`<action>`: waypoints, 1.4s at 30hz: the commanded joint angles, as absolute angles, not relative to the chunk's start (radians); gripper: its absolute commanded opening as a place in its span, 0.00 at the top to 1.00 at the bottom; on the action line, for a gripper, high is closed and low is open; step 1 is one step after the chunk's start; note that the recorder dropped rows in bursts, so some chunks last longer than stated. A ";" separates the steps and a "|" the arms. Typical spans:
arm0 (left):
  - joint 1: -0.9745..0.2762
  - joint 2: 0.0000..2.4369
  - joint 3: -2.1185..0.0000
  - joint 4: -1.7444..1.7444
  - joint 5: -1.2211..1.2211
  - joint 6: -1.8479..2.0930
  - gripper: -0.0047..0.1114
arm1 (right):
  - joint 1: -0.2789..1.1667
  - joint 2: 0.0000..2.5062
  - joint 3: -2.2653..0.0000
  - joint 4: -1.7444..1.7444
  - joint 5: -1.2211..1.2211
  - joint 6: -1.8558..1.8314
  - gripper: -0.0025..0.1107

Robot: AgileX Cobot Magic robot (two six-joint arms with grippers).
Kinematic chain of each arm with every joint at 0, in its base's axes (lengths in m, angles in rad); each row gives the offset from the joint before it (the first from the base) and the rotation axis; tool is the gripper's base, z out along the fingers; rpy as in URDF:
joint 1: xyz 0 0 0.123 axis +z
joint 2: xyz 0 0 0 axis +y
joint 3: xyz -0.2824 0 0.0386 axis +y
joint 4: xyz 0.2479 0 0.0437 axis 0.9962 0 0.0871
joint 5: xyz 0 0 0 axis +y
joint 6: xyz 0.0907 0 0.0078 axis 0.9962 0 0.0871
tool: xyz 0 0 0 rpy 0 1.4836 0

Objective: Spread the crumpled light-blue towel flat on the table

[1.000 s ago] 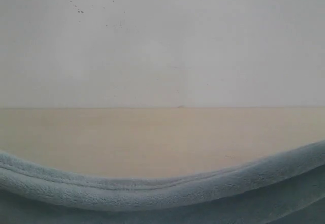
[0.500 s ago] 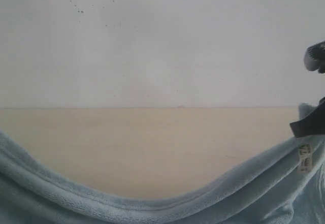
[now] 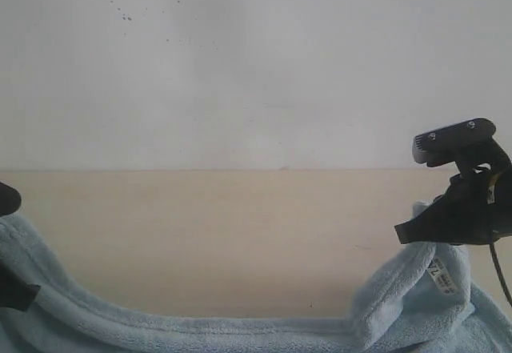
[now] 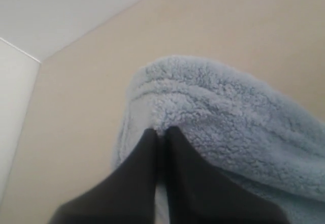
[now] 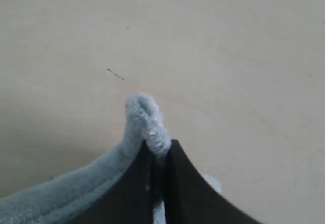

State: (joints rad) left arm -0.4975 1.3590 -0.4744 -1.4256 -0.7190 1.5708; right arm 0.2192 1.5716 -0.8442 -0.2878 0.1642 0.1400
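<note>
The light-blue fluffy towel hangs in a sagging curve along the bottom of the exterior view, its hemmed edge held up at both ends. My right gripper is shut on the right corner, where the white care label shows. In the right wrist view the black fingers pinch a folded tip of towel above the table. My left gripper sits at the left edge, shut on the other corner. The left wrist view shows its fingers clamped on the towel.
The beige table stretches behind the towel to a white wall. In the left wrist view the table meets the wall at a corner edge.
Both ends of the towel have shifted inward and down. The right gripper has come well into view from the right edge, and the left gripper now shows at the left edge.
</note>
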 commanded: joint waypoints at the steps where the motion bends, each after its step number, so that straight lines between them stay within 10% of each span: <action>1: -0.499 1.361 -0.483 -1.362 -0.792 1.533 0.92 | 0.210 1.585 -0.851 -0.297 0.061 0.144 0.98; 19: -0.499 1.317 -0.492 -1.316 -0.861 1.432 0.92 | 0.099 1.505 -0.917 -0.297 0.178 0.175 0.98; 42: -0.499 0.680 -0.492 -1.744 -0.620 1.968 0.92 | 0.099 0.961 -0.917 -0.291 0.493 0.162 0.98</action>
